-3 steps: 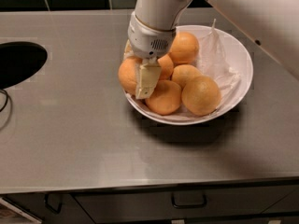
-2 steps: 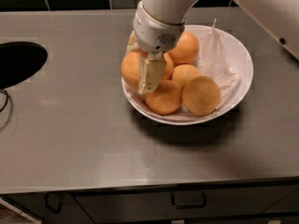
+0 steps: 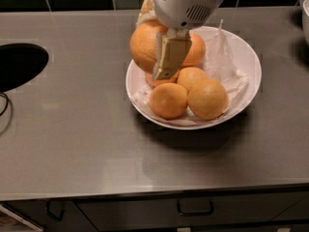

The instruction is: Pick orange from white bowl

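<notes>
My gripper (image 3: 155,38) hangs from the white wrist at the top centre, shut on the orange (image 3: 144,45), a large round pale-orange fruit. It holds the orange lifted above the left rim of the white bowl (image 3: 252,66). One tan finger (image 3: 170,57) lies across the front of the orange; the other finger is mostly hidden behind it. The bowl sits on the grey counter with a thin white sheet (image 3: 226,57) lining it. Several smaller oranges lie in the bowl, among them one at the front left (image 3: 168,100) and one at the front right (image 3: 207,99).
A dark round opening (image 3: 19,64) is cut in the counter at the left. A cable (image 3: 4,105) hangs at the left edge. A white object (image 3: 305,6) shows at the far right. Dark tiles line the back; a drawer handle (image 3: 194,208) is below.
The gripper has risen with the orange in its grip, lifting it from among the others to above the bowl's left rim.
</notes>
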Controlling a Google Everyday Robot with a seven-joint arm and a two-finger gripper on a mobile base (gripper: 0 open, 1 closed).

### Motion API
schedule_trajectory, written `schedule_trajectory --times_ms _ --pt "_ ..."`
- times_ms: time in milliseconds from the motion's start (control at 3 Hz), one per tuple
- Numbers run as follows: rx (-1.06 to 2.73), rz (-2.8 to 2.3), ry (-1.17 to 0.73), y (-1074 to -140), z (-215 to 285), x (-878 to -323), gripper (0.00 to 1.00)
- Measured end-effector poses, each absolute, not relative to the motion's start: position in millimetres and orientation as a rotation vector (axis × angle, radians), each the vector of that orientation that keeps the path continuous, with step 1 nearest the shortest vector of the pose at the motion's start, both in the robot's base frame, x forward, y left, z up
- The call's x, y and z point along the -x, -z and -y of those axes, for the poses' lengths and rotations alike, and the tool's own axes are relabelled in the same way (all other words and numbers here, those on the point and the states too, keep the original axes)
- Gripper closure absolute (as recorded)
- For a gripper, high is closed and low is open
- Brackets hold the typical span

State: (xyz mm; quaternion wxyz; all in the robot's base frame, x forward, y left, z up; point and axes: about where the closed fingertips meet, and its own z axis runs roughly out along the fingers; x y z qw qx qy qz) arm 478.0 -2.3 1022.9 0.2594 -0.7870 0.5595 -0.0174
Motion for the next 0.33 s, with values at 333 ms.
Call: schedule_trajectory --times_ms 333 --pt "2.130 -1.512 0.054 -1026.2 2.1 -476.1 1.00"
